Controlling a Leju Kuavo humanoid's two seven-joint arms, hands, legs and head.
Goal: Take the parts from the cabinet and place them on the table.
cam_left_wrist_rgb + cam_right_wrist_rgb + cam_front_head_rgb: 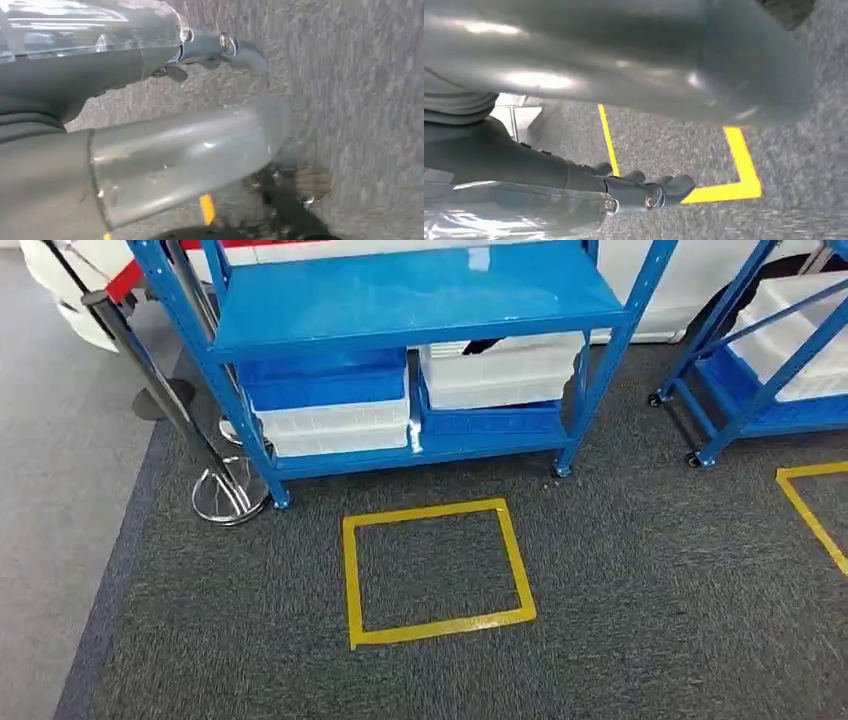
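Note:
The blue cabinet rack (420, 300) stands ahead of me on the dark carpet. Its lower shelf carries a blue bin (325, 380) stacked on a white bin (335, 425), with another white bin (500, 375) beside them. The bins' contents are hidden. My left hand (150, 65) hangs over the carpet, its thick thumb (190, 155) apart from the dark fingers (235, 47), holding nothing. My right hand (574, 175) also hangs above the carpet, fingers (669, 187) stretched out away from the thumb (649, 65), holding nothing.
A yellow tape square (435, 570) marks the carpet in front of the rack, and its corner (739, 170) lies below my right hand. A stanchion post with a chrome base (225, 490) stands at the rack's left. A second blue rack (760, 370) and another tape outline (810, 505) are at the right.

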